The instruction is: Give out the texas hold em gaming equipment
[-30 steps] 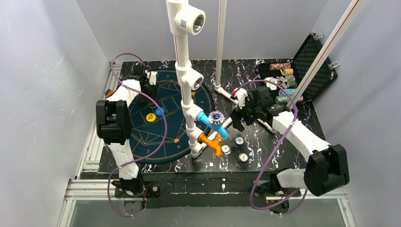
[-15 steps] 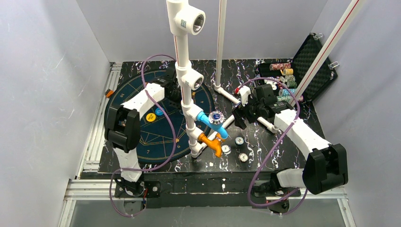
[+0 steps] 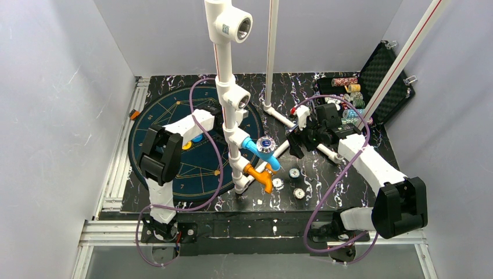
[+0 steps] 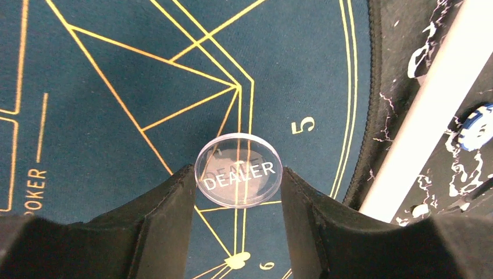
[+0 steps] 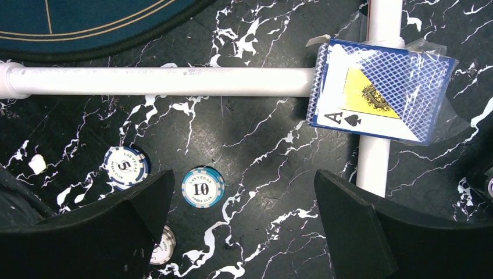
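Note:
In the left wrist view my left gripper point(image 4: 238, 177) is shut on a clear round button marked DEALER point(image 4: 239, 170), held a little above the blue poker mat point(image 4: 116, 104) near its printed 5 and 6. My right gripper point(image 5: 243, 180) hangs open over the black marble table with nothing between its fingers. Below it lie a "10" chip point(image 5: 202, 187), a "5" chip point(image 5: 125, 167) and a third chip point(image 5: 161, 245) half hidden by the left finger. A plastic-wrapped deck of cards point(image 5: 381, 90) with a blue back rests against a white pipe.
A white PVC pipe frame point(image 3: 229, 116) with blue and orange fittings stands between the arms, its floor pipes point(image 5: 163, 81) crossing the table. An open black case point(image 3: 386, 70) with stacked chips point(image 3: 347, 96) sits at the back right. Blue point(image 3: 198, 138) and yellow point(image 3: 187, 145) chips lie on the mat.
My left arm has swung right across the mat, from its far left edge toward the central pipe. The right arm has barely moved and stays open.

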